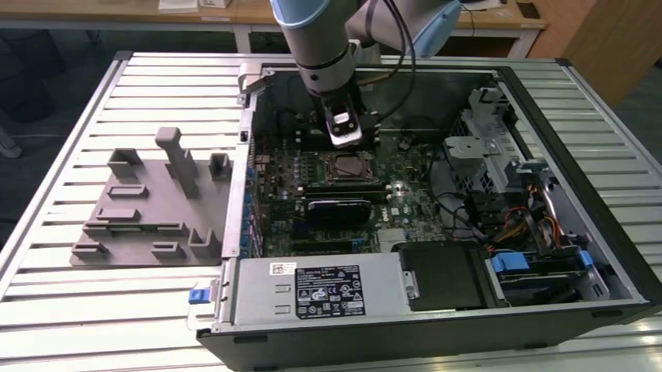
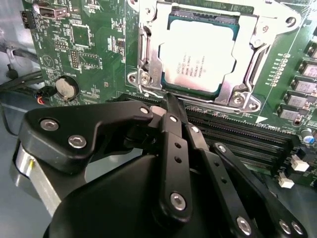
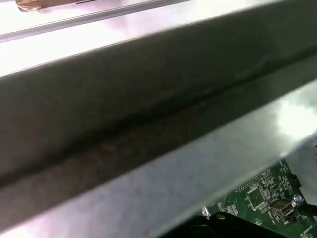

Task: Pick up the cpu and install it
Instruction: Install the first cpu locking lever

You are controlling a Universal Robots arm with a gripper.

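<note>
Inside the open black computer case [image 1: 579, 256], mid-motherboard: small flat square cpu w/ silver metal top [image 2: 198, 62], seated in the metal socket frame [image 2: 148, 64], so apparently already placed. Black linkage gripper [image 2: 171, 106] hangs just above the socket's near edge, jaws clenched together, grasping nothing. Grey plastic tray w/ upright blocks [image 1: 155, 209] sits on the slatted table [image 1: 62, 147], beside the case at the exterior view's left.

The tool [image 1: 345, 138] hangs just above the cpu [image 1: 343, 165] in its socket.
</note>
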